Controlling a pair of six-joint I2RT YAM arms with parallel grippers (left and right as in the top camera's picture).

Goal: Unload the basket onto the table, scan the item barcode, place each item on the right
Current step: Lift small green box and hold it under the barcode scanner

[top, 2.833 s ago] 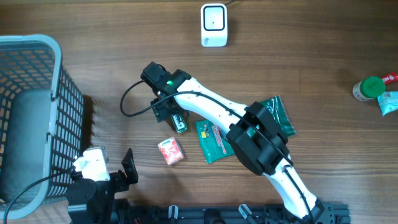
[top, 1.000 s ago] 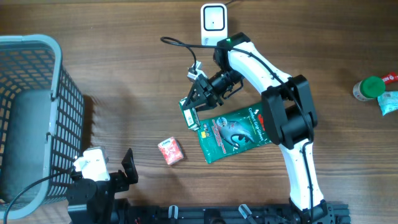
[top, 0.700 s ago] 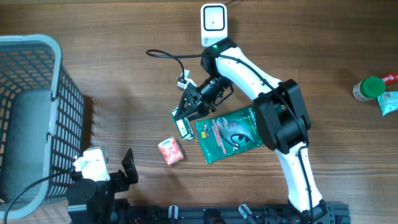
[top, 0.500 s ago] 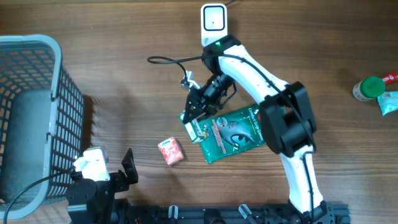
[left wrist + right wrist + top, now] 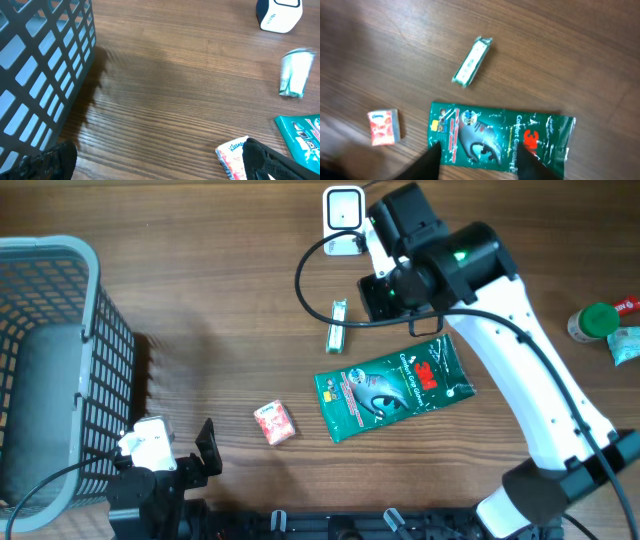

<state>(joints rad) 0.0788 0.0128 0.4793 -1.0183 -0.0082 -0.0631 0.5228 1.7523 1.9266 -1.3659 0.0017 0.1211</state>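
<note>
Overhead: small green pack (image 5: 338, 326) lies flat on table (image 5: 200, 280), between scanner (image 5: 343, 220) and green packet (image 5: 390, 385) — nothing gripping it. Risk: barcode never faces scanner; regrasp may snag the packet instead.

Right wrist: right gripper (image 5: 481, 152) fingers apart, empty, above packet.

Left wrist: left gripper (image 5: 157, 150) spread wide — holds nothing.

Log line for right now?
right gripper: open, empty | packet: lying loose near scanner, not touching | left gripper: open, empty
</note>
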